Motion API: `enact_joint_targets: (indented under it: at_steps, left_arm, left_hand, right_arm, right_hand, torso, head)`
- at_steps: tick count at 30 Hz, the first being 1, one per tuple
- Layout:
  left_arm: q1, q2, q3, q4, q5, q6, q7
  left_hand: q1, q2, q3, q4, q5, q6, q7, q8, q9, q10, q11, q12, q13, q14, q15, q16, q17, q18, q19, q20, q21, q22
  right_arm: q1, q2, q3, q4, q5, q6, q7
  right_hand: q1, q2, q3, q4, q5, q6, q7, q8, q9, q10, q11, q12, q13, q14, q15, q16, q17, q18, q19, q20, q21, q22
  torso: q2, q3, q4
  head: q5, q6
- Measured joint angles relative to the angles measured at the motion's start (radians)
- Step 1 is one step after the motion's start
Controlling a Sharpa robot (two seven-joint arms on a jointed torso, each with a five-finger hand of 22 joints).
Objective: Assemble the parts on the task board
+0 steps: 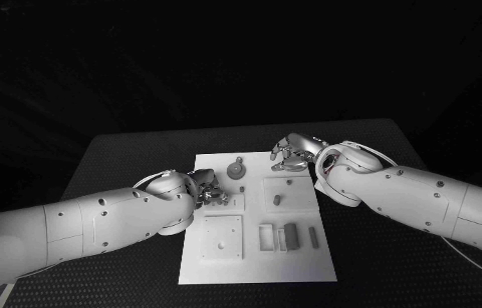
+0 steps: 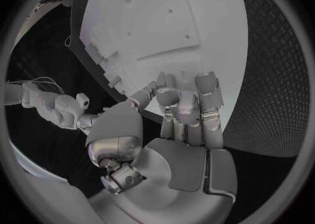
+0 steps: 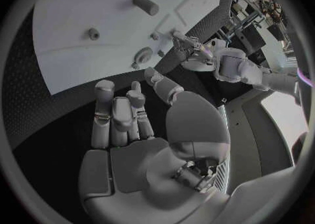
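Observation:
The white task board [image 1: 301, 266] lies in the middle of the table. On it are a round grey part [image 1: 236, 169], a short peg [image 1: 276, 199], a small stud [image 1: 289, 182] and a dark block [image 1: 290, 235] beside a thin bar [image 1: 313, 235]. My left hand [image 1: 209, 188] hovers at the board's left edge, fingers [image 2: 187, 106] curled in and most likely holding something. My right hand [image 1: 291, 153] is over the board's far right corner, fingers [image 3: 118, 116] also curled in and nothing in them. The right wrist view has the peg [image 3: 146, 4], stud [image 3: 94, 33] and round part [image 3: 142, 55].
A raised square plate [image 1: 221, 237] with small holes sits on the board's near left, and an open frame [image 1: 266, 237] stands next to the dark block. Black table [image 1: 131, 162] surrounds the board on all sides.

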Motion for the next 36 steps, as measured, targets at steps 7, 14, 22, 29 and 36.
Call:
enact_joint_targets:
  at_steps: [7,14,22,29,36]
  left_arm:
    - [0.000,-0.001,0.000,0.001,0.000,0.005,-0.001]
    - [0.000,-0.003,0.000,0.002,0.000,0.009,-0.001]
    - [0.000,-0.003,0.000,0.006,0.000,0.015,-0.003]
    - [-0.001,-0.005,0.000,0.007,0.000,0.020,-0.006]
    - [-0.001,-0.005,0.000,0.008,0.000,0.020,-0.007]
  left_hand:
    - [0.000,0.000,0.000,0.000,-0.006,0.000,0.000,-0.004,0.000,0.000,0.000,0.000,0.000,0.000,0.000,0.000,-0.001,0.000,0.000,0.000,0.000,0.000]
    - [0.000,0.000,0.000,0.000,-0.002,0.000,0.000,0.001,0.000,0.002,0.001,0.000,-0.001,0.000,0.000,0.000,-0.001,0.000,0.000,0.000,0.000,0.000]
    - [0.000,0.000,-0.001,-0.001,-0.002,0.000,0.000,0.001,0.001,0.002,0.002,0.000,-0.001,-0.002,0.002,0.000,-0.002,0.000,0.000,0.000,0.000,0.000]
    - [0.001,-0.001,-0.001,-0.001,-0.002,0.000,0.000,0.001,0.005,0.002,0.002,0.000,-0.001,-0.002,0.002,0.000,-0.002,0.000,0.000,0.000,0.000,0.000]
    - [0.001,-0.001,-0.002,-0.002,-0.004,0.001,0.000,0.000,0.001,0.002,0.002,0.000,-0.001,-0.002,0.002,0.000,-0.003,0.000,0.000,0.000,0.000,0.000]
  right_arm:
    - [0.000,0.000,0.000,0.000,0.000,0.000,0.000]
    - [0.000,0.000,0.000,0.000,0.000,0.001,0.000]
    - [0.000,0.000,0.000,-0.001,0.000,0.001,0.000]
    - [0.000,-0.001,0.000,0.000,0.000,0.001,0.000]
    - [0.000,-0.001,0.000,0.000,0.000,0.001,0.000]
  right_hand:
    - [0.000,0.000,0.000,0.000,0.000,0.000,0.000,0.000,0.000,-0.002,-0.002,0.000,-0.001,0.000,0.000,0.000,0.000,0.000,0.000,0.000,0.000,0.000]
    - [0.000,0.000,0.000,0.000,0.000,0.000,0.000,0.000,0.000,-0.003,-0.003,0.000,-0.001,0.000,0.000,0.000,0.000,0.000,-0.001,0.001,0.000,0.000]
    - [0.000,0.000,0.000,0.000,0.000,0.000,0.000,0.000,0.000,-0.003,-0.003,0.004,-0.002,0.000,0.000,0.000,-0.001,0.000,-0.002,0.002,0.000,0.000]
    - [0.000,0.000,0.000,0.000,0.000,0.000,0.000,-0.004,0.000,-0.002,-0.002,0.004,-0.002,0.000,0.000,0.000,-0.001,0.000,-0.002,0.002,0.000,0.000]
    - [0.000,0.000,0.000,0.000,0.000,0.000,0.000,-0.004,0.000,-0.002,-0.002,0.004,-0.003,0.002,0.002,0.000,-0.001,0.000,-0.002,0.002,0.000,0.000]
  torso:
    - [0.000,0.0000,-0.0008]
    - [0.000,0.0000,-0.0007]
    - [0.000,0.0007,-0.0009]
    - [0.000,0.0008,-0.0008]
    - [0.000,0.0002,-0.0002]
  head:
    - [0.001,0.000]
    - [0.002,-0.002]
    - [0.003,-0.001]
    - [0.004,-0.001]
    - [0.004,-0.002]
